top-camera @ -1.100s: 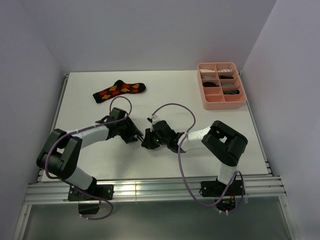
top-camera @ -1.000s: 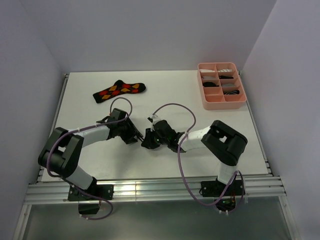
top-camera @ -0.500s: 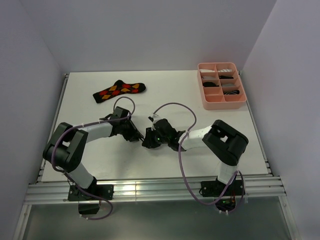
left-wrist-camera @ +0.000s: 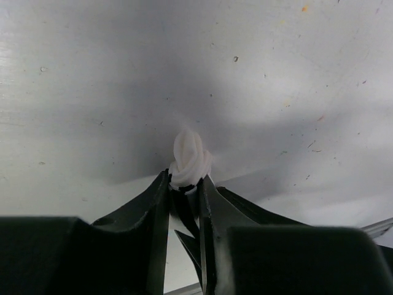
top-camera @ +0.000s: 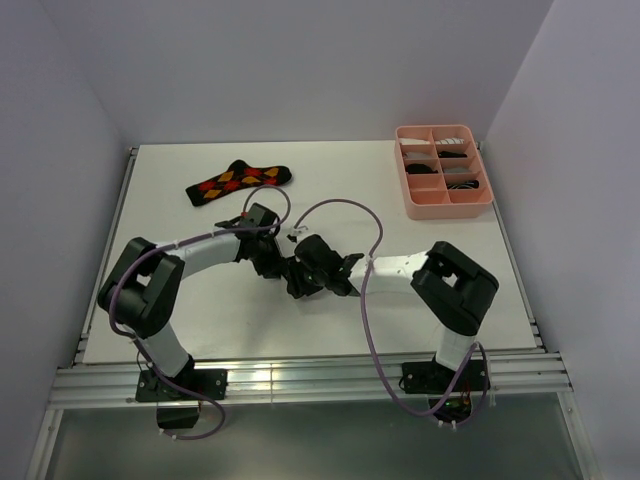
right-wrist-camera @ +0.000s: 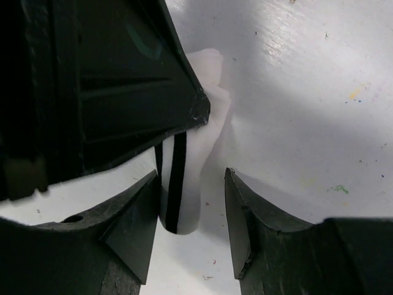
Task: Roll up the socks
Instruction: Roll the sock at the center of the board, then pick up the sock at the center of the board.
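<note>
A short white sock with black cuff stripes (right-wrist-camera: 184, 203) is held bunched in my left gripper, between my two grippers. In the left wrist view my left gripper (left-wrist-camera: 184, 179) is shut on the white sock (left-wrist-camera: 189, 153), pinching its bunched end. My right gripper (right-wrist-camera: 190, 179) is open and straddles the striped cuff, which touches only its left finger (right-wrist-camera: 138, 221). In the top view both grippers meet near the table's middle, the left (top-camera: 272, 262) and the right (top-camera: 300, 276), hiding the sock. The black argyle sock (top-camera: 238, 181) lies flat at the far left. No separate black thin-striped sock shows.
A pink compartment tray (top-camera: 485, 196) at the far right holds several dark and light rolled items. The white table (top-camera: 200, 320) has a metal rail along its near edge. Purple cables loop above both arms.
My left gripper has stayed close beside the right gripper. The right gripper has shifted slightly. The argyle sock and the tray have not moved.
</note>
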Motion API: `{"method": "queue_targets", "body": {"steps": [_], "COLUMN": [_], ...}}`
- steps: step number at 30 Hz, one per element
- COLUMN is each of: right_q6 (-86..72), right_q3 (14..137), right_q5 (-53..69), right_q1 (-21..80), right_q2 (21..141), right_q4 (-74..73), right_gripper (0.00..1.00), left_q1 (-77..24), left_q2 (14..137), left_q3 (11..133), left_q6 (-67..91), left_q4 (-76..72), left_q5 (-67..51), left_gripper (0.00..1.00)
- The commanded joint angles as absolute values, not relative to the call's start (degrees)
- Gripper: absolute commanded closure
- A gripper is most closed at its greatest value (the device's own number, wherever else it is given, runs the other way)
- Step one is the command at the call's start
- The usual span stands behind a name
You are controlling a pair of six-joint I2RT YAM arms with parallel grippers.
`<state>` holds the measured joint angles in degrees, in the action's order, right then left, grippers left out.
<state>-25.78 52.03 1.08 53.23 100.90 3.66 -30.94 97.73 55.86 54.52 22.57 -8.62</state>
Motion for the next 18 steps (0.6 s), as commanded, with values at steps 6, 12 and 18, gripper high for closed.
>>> {"method": "queue_targets", "body": {"steps": [6,12,18], "right_q6": [-23.73,-25.13,-27.24], "right_q3": [55.81,54.24,49.93], "right_q5": [1.22,3.42,7.03], "right_q1": [53.44,53.44,53.18], "right_q2": [104.41,105.47,103.28], "right_q4": [-0.71,3.85,9.4], "right_gripper": [0.47,0.47,0.46], "left_q1": [-32.61,-32.61,-32.61], "left_q2": [97.38,96.33,95.01], "left_q3": [56.34,54.15,52.82], "left_q6": [54.04,56.86,57.39], "left_q4": [24.96,22.33,21.71], "left_q5": [-4.83,-5.89,-4.58], "left_gripper": [1.0,1.0,1.0]}}
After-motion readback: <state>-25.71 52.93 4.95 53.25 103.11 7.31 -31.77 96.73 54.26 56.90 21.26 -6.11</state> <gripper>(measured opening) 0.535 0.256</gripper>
